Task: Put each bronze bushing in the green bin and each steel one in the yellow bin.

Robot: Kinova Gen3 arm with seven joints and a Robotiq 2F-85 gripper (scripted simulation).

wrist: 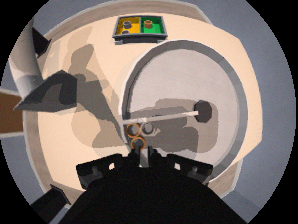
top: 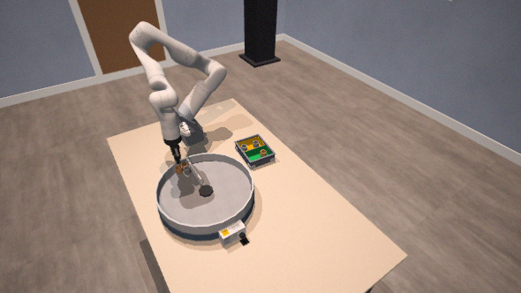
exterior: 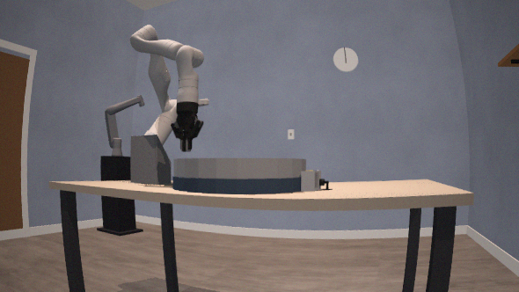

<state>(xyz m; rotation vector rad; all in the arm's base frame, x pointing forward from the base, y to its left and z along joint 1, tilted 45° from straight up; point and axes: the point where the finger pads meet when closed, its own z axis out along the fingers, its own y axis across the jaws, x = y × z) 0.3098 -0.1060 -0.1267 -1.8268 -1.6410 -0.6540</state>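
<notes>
My gripper [top: 177, 161] [exterior: 186, 150] [wrist: 143, 151] points down above the turntable's rim side, its fingers a narrow gap apart and empty. Close by its fingertips, a bronze bushing [top: 178, 169] [wrist: 132, 145] stands on the turntable [top: 230, 185] [wrist: 175, 70]. A second bronze bushing [wrist: 133, 136] and a steel bushing [top: 187, 169] [wrist: 153, 128] stand beside it, near the pale bar. The green bin [top: 252, 155] [wrist: 158, 26] holds one bronze bushing [top: 263, 153] [wrist: 148, 24]. The yellow bin [top: 250, 143] [wrist: 136, 29] holds two steel bushings [top: 244, 147] [top: 255, 144].
A raised wall [top: 250, 176] [exterior: 237, 167] rings the turntable. A pale bar [top: 196, 173] [wrist: 172, 117] reaches from the dark hub [top: 206, 191] [wrist: 203, 111] to the wall. A control box [top: 232, 234] [exterior: 310, 180] sits at the turntable's outside. The bins stand beyond the turntable.
</notes>
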